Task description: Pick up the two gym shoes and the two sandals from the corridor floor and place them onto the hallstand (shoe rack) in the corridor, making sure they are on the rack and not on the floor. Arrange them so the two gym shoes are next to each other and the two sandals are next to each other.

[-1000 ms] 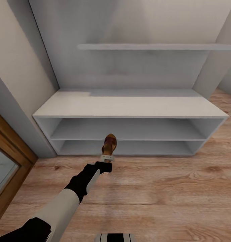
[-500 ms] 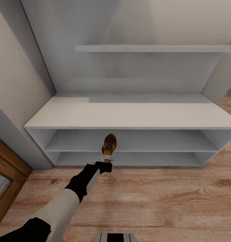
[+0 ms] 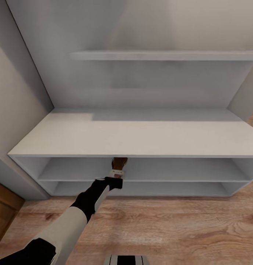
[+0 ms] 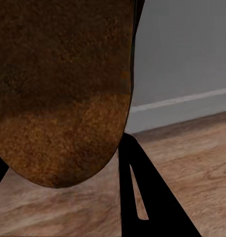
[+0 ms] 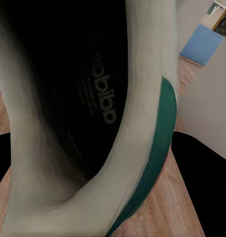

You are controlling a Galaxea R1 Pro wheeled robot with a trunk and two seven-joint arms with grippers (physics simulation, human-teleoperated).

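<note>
From my console, even, soft simulator light falls on the pale hallstand, a faint shadow band along its back wall. Both wrist cameras sit so close that the sandal and gym shoe blur.

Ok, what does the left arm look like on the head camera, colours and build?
The left arm has a black shoulder section, then a pale cream-white segment, then a black forearm with a light stripe. Its end effector is a small pale grey-white part. The left wrist view shows a thin black, slotted finger.
</note>
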